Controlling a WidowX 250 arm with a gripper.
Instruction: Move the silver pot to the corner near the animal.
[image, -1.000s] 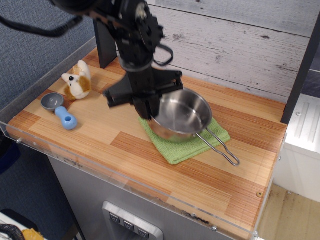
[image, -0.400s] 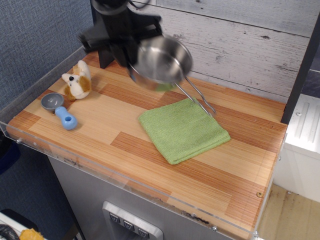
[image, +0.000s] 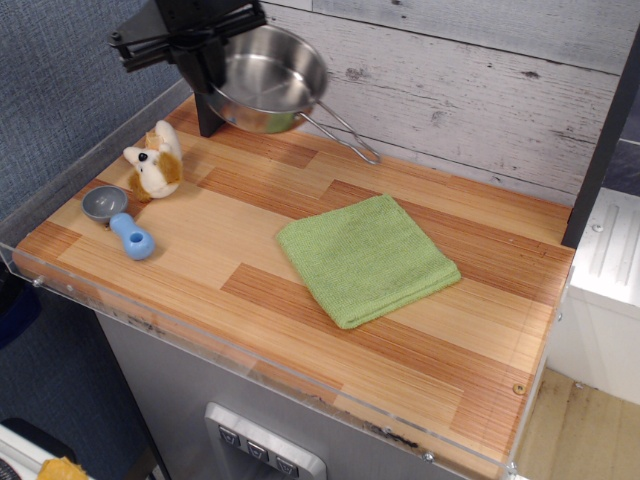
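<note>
— What has changed over the last second?

— The silver pot (image: 268, 80) was resting on the green cloth (image: 366, 258) a second ago. It then rose off the cloth, and now it hangs at the far left of the tabletop (image: 220, 250), close to the corner (image: 190, 115) where the black post (image: 208, 105) rises. The cloth now lies bare and flat where it was.

— And the gripper?

— The gripper (image: 212, 60) is clamped on the pot's left rim, holding the pot in the air, tilted slightly, its looped wire handle (image: 345, 135) slanting down to the right toward the wood.

— How do the surfaces look?

— The pot is shallow, round and shiny, its inside catching pale reflections. The cloth is a soft, nubby square. The tabletop is striped in light and reddish wooden boards, edged with clear acrylic. The wall behind is weathered grey planks.

— Where is the animal?

— The animal (image: 155, 162), a small plush in white and orange-brown fur, sits on the left side of the tabletop, below and in front of the pot. Just beside it lies a grey scoop (image: 120, 218) with a blue handle.
</note>
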